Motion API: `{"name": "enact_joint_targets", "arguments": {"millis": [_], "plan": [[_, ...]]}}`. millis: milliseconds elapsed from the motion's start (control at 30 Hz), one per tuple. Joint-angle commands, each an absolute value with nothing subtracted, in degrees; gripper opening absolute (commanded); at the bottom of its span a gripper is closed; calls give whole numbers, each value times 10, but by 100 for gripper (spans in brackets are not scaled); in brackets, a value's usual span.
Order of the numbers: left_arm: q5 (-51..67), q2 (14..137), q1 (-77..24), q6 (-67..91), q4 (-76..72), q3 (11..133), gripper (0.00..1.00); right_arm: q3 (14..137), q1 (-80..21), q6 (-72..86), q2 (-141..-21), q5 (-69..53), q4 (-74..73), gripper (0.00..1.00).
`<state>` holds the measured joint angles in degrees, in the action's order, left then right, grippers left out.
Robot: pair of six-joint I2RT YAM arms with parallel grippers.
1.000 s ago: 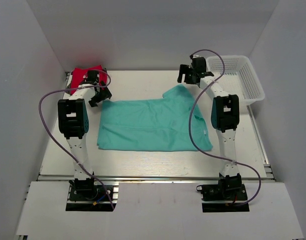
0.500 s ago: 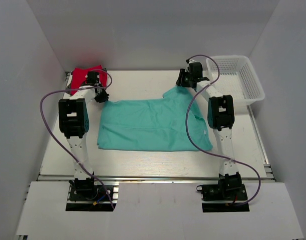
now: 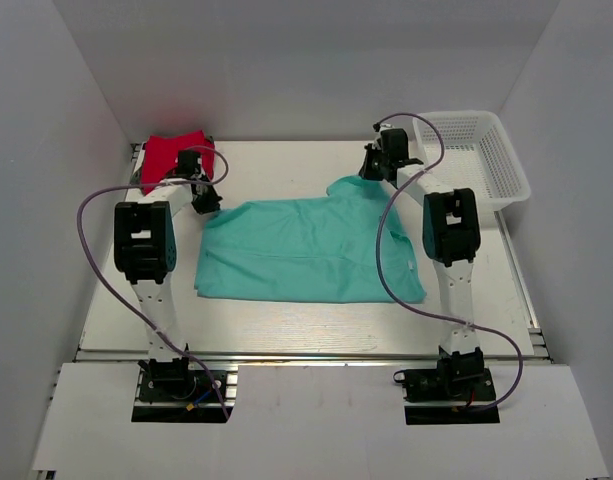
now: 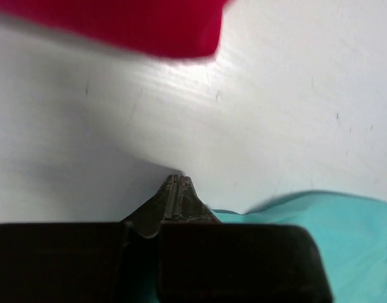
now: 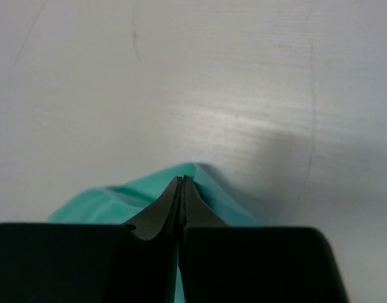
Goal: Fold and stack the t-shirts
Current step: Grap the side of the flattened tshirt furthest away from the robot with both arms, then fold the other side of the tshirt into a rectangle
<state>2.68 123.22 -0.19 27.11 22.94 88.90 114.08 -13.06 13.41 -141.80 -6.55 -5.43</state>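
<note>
The right gripper (image 5: 181,181) is pinched shut on a raised peak of the teal t-shirt (image 3: 306,250). The left gripper (image 4: 177,181) is also closed at the shirt's edge, but I cannot tell whether it holds cloth. The shirt lies spread flat from both grippers back toward the arm bases. It looks light and limp and would likely sag, so corners and hems suit holding. The red t-shirt (image 3: 174,152) lies folded just beyond the left gripper. The pale surface (image 3: 286,320) looks smooth. A white mesh basket (image 3: 466,116) stands right of the right gripper, and walls (image 3: 286,70) enclose the workspace.

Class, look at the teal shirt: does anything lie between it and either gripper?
Nothing visible does. The left gripper and right gripper both sit at the far edge of the teal shirt; the red shirt lies apart.
</note>
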Motion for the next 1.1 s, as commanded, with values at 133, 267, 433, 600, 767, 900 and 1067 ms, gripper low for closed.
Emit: {"name": "enact_joint_targets", "arguments": {"millis": [133, 267, 433, 600, 767, 900, 1067], "plan": [[26, 1087, -9, 258, 196, 790, 0, 934, -135, 131, -1203, -89, 75, 0], [18, 1035, -9, 258, 188, 736, 0, 830, -133, 133, -1147, -90, 100, 0], [3, 975, -9, 258, 182, 681, 0, 739, -130, 141, -1065, -98, 125, 0], [-19, 926, -9, 258, 182, 640, 0, 622, -132, 143, -974, -98, 158, 0], [-25, 904, -9, 241, 168, 600, 0, 515, -131, 152, -862, -51, 156, 0], [-32, 883, -9, 229, 153, 580, 0, 455, -131, 147, -799, -22, 131, 0], [-37, 868, -9, 219, 123, 552, 0, 416, -133, 149, -738, -44, 120, 0]]}}
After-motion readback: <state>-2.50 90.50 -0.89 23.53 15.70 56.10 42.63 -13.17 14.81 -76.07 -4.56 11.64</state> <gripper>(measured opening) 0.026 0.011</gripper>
